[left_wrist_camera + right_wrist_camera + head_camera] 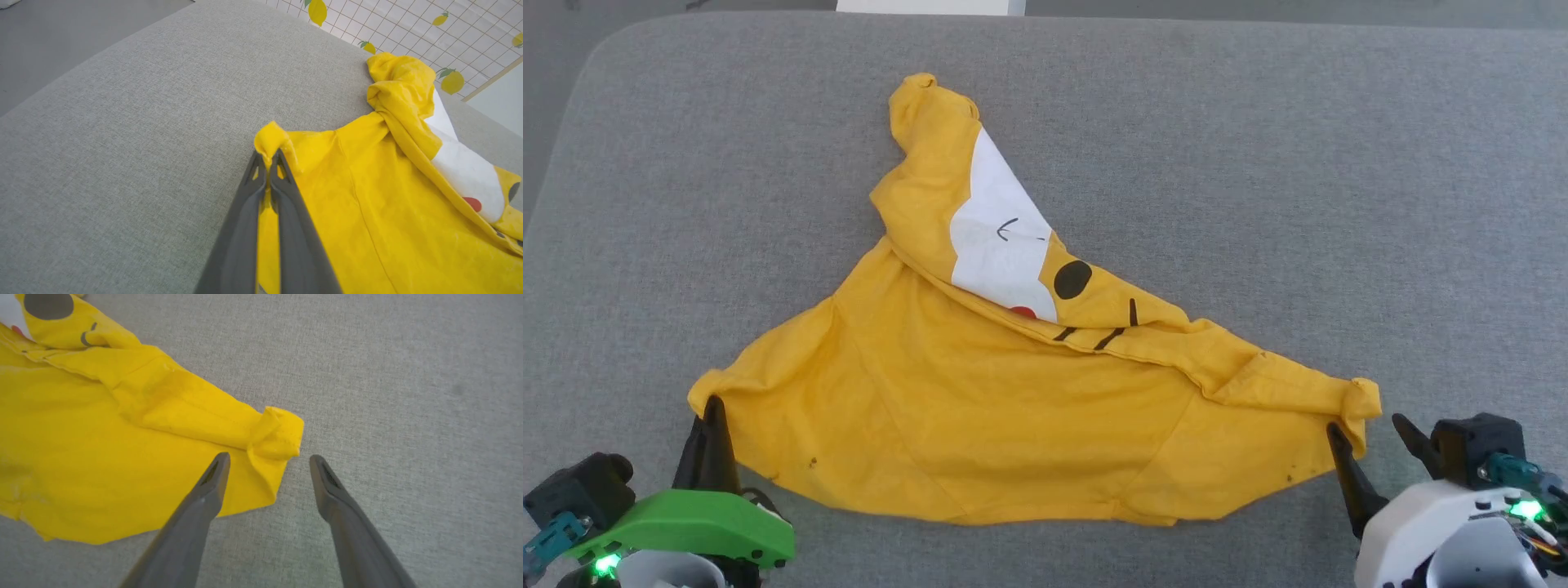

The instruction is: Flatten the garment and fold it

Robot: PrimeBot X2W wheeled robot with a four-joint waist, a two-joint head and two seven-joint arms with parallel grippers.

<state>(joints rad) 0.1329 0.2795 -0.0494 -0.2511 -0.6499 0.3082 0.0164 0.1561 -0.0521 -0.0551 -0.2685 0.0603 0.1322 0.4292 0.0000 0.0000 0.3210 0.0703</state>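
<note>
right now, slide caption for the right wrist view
Open right gripper at a bunched corner of the yellow T-shirt on grey upholstery

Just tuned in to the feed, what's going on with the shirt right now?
The garment lies rumpled on the grey padded surface, its upper part flopped over so that part of the face print shows. The left gripper is shut on the shirt's bunched corner on the robot's left. The right gripper is open, with the bunched right corner between its jaws but not clamped. The shirt is not yet flat, and no fold has been made.
</note>
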